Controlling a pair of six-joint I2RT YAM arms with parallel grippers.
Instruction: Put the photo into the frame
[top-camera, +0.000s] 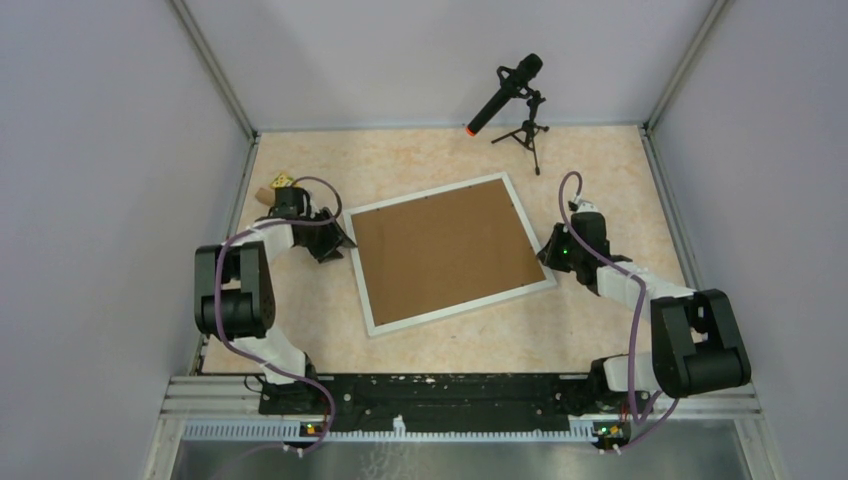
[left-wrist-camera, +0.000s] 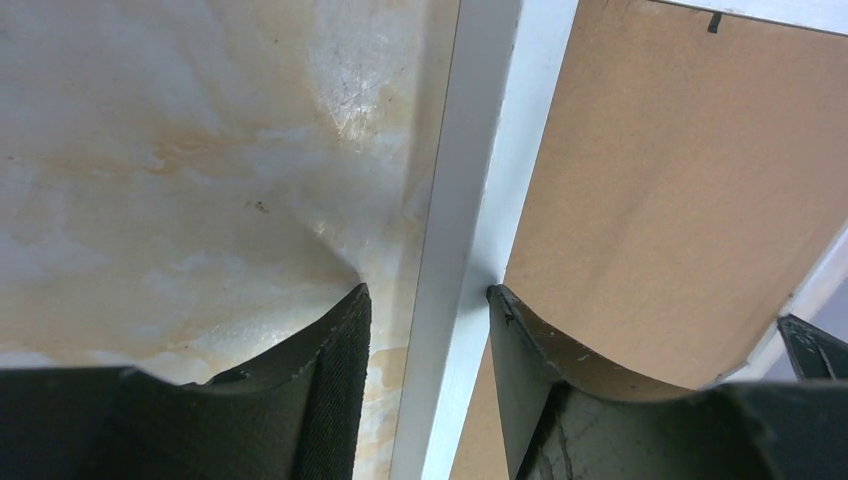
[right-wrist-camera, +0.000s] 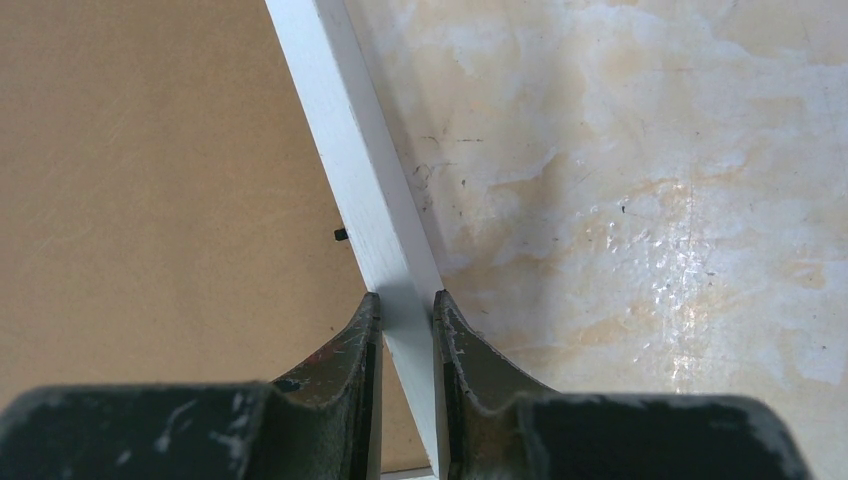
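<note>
The frame (top-camera: 463, 309), thin white moulding, lies flat at mid-table with a plain brown backing board (top-camera: 445, 250) filling it. The photo is hidden. My left gripper (top-camera: 340, 240) straddles the frame's left rail (left-wrist-camera: 480, 150). It is open (left-wrist-camera: 427, 292): the right finger touches the rail, while bare table shows between the rail and the left finger. My right gripper (top-camera: 548, 252) is at the frame's right side, shut (right-wrist-camera: 405, 298) on the right rail (right-wrist-camera: 345, 130), with both fingers pressed against the moulding. The board (right-wrist-camera: 150, 180) lies inside that rail.
A black microphone (top-camera: 510, 90) on a small tripod (top-camera: 528, 135) stands at the back, right of centre. A small yellowish object (top-camera: 278, 185) lies near the back left wall. Grey enclosure walls close in the marbled tabletop (top-camera: 600, 170).
</note>
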